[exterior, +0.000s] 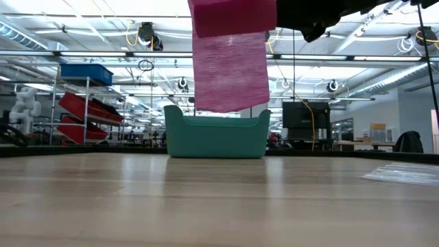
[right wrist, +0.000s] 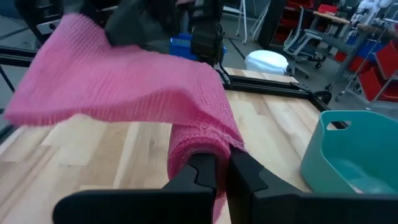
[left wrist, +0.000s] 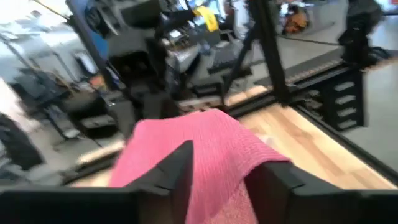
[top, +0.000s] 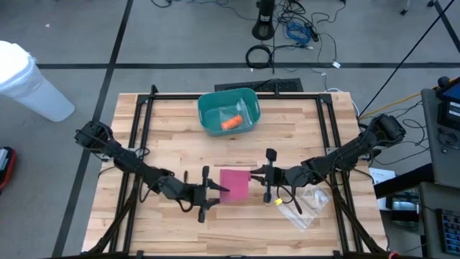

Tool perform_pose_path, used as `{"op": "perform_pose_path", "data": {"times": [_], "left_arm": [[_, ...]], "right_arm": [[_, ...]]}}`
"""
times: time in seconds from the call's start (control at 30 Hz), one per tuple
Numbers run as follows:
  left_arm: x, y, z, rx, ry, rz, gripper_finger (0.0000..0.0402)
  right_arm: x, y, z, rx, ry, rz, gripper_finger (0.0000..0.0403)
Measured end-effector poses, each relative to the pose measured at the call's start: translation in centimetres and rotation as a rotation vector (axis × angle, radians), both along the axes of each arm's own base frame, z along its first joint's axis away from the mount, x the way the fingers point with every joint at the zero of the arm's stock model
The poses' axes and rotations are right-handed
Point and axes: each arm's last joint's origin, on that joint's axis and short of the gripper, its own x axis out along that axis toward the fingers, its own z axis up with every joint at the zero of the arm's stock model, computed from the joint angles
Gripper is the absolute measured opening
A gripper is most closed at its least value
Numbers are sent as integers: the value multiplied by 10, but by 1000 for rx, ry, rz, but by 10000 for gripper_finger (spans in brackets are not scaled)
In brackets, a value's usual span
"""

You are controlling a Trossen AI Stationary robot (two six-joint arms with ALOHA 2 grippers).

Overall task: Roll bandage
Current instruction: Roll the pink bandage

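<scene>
Bandage: pink, knitted weave, held up off the table between the two grippers, near the table's front centre. Low view shows it hanging as a flat strip well above the wood, lower edge free in the air, with a folded or rolled part at the top.

Right gripper: comes in from the table's right side, fingers pinched tight on the rolled end of the bandage. Right wrist view shows the roll clamped between the two dark fingers, and a loose sheet spreading away from it toward the other arm.

Left gripper: comes in from the left, at the bandage's opposite edge. Left wrist view shows its fingers standing apart, either side of the pink cloth; the cloth lies between and over them. Jaws partway open, not clamped; cannot tell whether the fabric rests on a finger.

Teal bin: stands at the back centre of the table, well apart from the bandage, with an orange object inside. Low view places the bin directly behind the hanging strip.

Clear plastic bag: lies flat on the table near the front right, under the right arm.
</scene>
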Motion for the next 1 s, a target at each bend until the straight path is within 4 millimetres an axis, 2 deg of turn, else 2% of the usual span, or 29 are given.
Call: {"op": "perform_pose_path", "data": {"times": [0.17,0.3,0.5,0.67,0.8,1.0], "left_arm": [[5,2,-3,10,94,-33,180],[6,1,1,32,86,36,182],[5,-8,10,26,63,18,183],[2,-11,15,59,146,61,192],[3,-5,16,34,238,125,232],[6,-2,22,41,206,212,307]], "right_arm": [[0,-1,0,-40,2,-34,2],[0,-1,0,-43,3,-37,2],[0,-1,0,-44,7,-34,1],[0,-1,0,-49,9,-30,1],[0,-2,0,-49,8,-37,1],[0,-2,-1,-44,7,-40,1]]}}
